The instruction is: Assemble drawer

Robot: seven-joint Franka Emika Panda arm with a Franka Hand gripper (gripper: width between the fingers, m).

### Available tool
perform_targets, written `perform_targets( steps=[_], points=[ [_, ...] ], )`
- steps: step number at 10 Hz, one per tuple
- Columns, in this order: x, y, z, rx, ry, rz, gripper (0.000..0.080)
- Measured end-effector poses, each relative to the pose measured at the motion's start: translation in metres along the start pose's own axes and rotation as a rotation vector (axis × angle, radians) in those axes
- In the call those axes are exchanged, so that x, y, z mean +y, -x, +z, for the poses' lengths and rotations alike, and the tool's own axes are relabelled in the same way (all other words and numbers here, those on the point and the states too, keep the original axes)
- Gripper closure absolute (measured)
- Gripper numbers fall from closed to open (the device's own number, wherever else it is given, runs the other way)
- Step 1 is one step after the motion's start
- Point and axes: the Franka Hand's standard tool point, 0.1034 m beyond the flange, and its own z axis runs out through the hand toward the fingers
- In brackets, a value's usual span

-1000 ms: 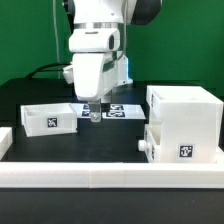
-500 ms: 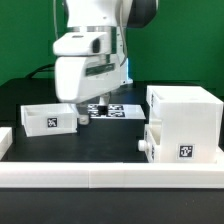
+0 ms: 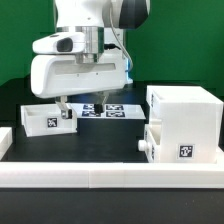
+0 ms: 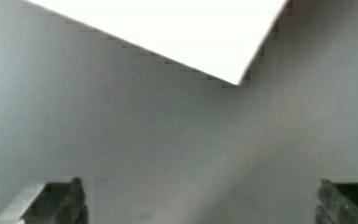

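Black surface [image 3: 100,135] covers the whole scene, and it looks grey in the wrist view. Nearest to the camera, a long low white rail [image 3: 90,178] runs along the bottom of the frame.

Behind it, at the lower right, stands the casing [image 3: 183,112], upright, with a tag low on its front. A second tray [image 3: 160,143] sits at the foot of the casing and sticks out a little toward the centre of the frame. I cannot tell how deep it goes in.

At the middle left lies the loose tray [image 3: 42,119], open side up, with a tag on its front wall. It is well apart from the casing.

The hand [image 3: 64,112] hangs just over the right end of this tray, tilted, with the big white arm body above it in the upper half of the frame. In the wrist view the hand [image 4: 202,205] is released: its fingers [image 4: 51,205] stand wide apart and nothing is between them. A white corner of some part shows beyond them, but I cannot tell which part it is.

Further back, at the centre, the marker board [image 3: 110,108] lies flat. A green wall [image 3: 180,45] closes the background.
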Motion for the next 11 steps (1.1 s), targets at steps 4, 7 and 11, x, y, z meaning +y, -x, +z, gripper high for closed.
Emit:
perform_targets(
  steps=[4, 7, 11],
  points=[
    [0.0, 0.001, 0.0, 0.003, -0.005, 0.188, 0.0151],
    [0.006, 0.019, -0.013, 0.032, 0.05, 0.211, 0.0151],
    [-0.005, 0.065, -0.013, 0.009, 0.054, 0.231, 0.0151]
  ],
)
